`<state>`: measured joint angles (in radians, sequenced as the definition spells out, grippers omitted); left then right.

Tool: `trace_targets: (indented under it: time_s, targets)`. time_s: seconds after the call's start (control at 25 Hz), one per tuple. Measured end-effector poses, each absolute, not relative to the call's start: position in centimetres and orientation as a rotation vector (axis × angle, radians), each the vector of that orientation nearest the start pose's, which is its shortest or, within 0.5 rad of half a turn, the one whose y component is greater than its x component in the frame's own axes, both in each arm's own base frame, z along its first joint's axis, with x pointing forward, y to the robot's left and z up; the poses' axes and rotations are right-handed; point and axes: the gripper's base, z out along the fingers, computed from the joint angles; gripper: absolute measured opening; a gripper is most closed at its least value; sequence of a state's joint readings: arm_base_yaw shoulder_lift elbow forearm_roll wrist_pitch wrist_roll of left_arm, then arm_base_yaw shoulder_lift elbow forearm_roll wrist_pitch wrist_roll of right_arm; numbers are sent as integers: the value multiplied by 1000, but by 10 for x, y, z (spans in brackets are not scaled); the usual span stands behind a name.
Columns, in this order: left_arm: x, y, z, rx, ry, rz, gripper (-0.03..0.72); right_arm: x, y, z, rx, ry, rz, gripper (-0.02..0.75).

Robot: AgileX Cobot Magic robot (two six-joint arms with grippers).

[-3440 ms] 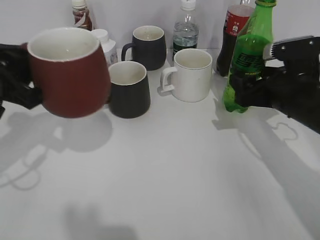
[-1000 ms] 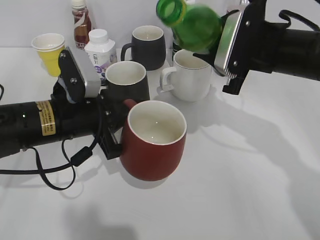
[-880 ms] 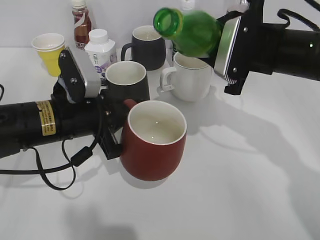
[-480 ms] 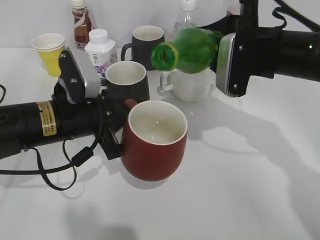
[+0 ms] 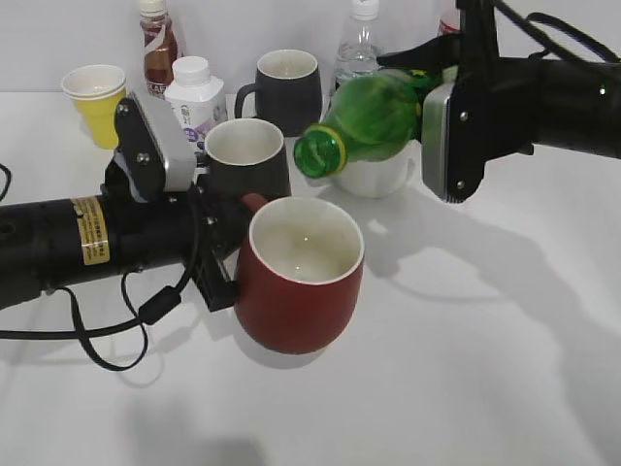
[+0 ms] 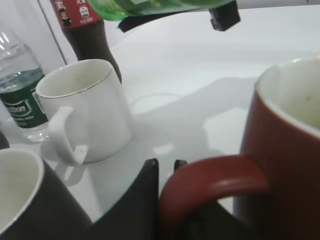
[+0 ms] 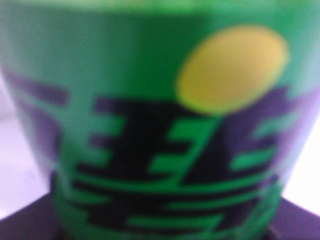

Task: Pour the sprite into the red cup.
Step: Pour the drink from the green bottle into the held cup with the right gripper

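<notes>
Right gripper (image 5: 427, 87) had the sprite (image 5: 374, 118) clamped and tipped, mouth just above the red cup (image 5: 299, 282), which the left gripper (image 5: 221, 254) pinched by its handle.

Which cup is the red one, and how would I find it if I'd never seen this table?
Start at the black left arm lying across the white table; its gripper holds a mug by the handle, under the tipped green sprite bottle. That is the red cup, the only dark red mug; its neighbours are black or white.
</notes>
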<state>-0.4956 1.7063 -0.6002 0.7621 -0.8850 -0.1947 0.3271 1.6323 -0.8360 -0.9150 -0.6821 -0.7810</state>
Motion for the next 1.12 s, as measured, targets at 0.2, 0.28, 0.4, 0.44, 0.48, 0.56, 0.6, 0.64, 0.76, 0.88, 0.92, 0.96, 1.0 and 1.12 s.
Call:
trace_targets:
  time_s: [0.2,0.28,0.4,0.44,0.48,0.56,0.6,0.64,0.76,0.88,0.92,0.96,1.0,1.12]
  targets:
    - [238,-187,174,1142,1465,-645,61,304,151,236,-1675,684,-457,398]
    - [238,-187,174,1139,1462,-648,61,304,151,236,-1682,669,-470,398]
    - [238,-187,174,1138,1462,-648,61,304,151,236,-1687,659,-478,398]
    - [238,-187,174,1138,1462,-648,61,304,151,236,-1689,657,-481,397]
    - [238,-187,174,1138,1462,-648,61,304,151,236,-1691,652,-485,397]
    - [238,-187,174,1138,1462,-648,61,304,151,236,-1698,637,-498,397]
    - [238,-187,175,1138,1461,-649,61,304,151,236,-1700,633,-501,397]
    - [238,-187,175,1138,1461,-649,61,304,151,236,-1703,628,-506,397]
    - [238,-187,175,1138,1461,-649,61,304,151,236,-1715,601,-529,396]
    - [238,-187,175,1139,1461,-649,61,304,151,236,-1722,587,-541,396]
    - [238,-187,175,1139,1461,-649,61,304,151,236,-1722,586,-542,396]
    - [238,-187,174,1140,1461,-649,61,304,151,236,-1724,583,-544,396]
    - [238,-188,175,1140,1459,-650,61,304,151,236,-1724,581,-545,396]
    - [237,-188,175,1141,1452,-654,61,304,151,236,-1726,578,-548,396]
